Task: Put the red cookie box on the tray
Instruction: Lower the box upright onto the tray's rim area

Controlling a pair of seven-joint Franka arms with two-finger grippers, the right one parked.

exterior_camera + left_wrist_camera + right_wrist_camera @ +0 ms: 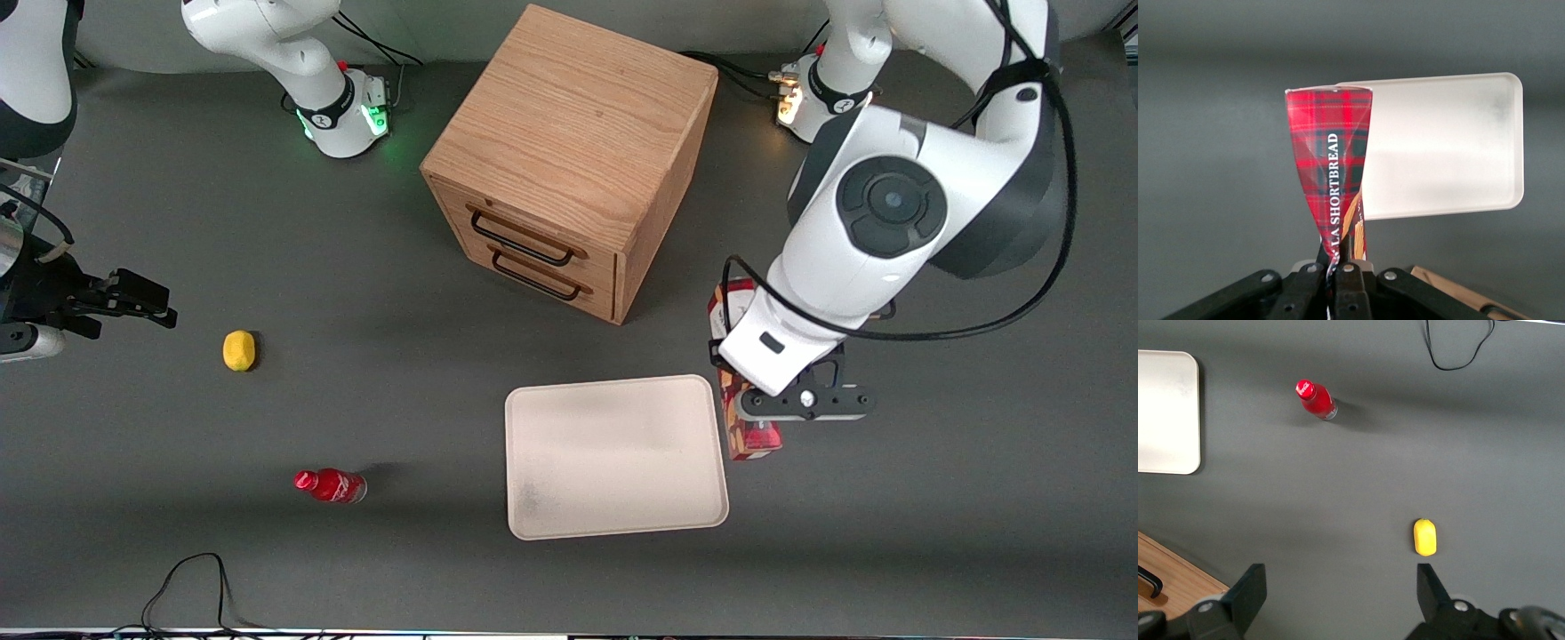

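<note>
I had the left gripper (1338, 257) jaws clamped on the red cookie box (1330, 167) | box lifted just beside the tray (613, 458), toward working arm's end | long axis parallel to tray's short side

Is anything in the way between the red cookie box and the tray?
Nothing visible. The hand is shut on the red cookie box, right beside the tray, whose surface is bare. The cabinet stands farther from the camera.

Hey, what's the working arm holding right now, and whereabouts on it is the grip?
The tool is shut on the long dark-red tartan cookie box, pinching its broad faces near the middle, beside the flat cream-white tray.
</note>
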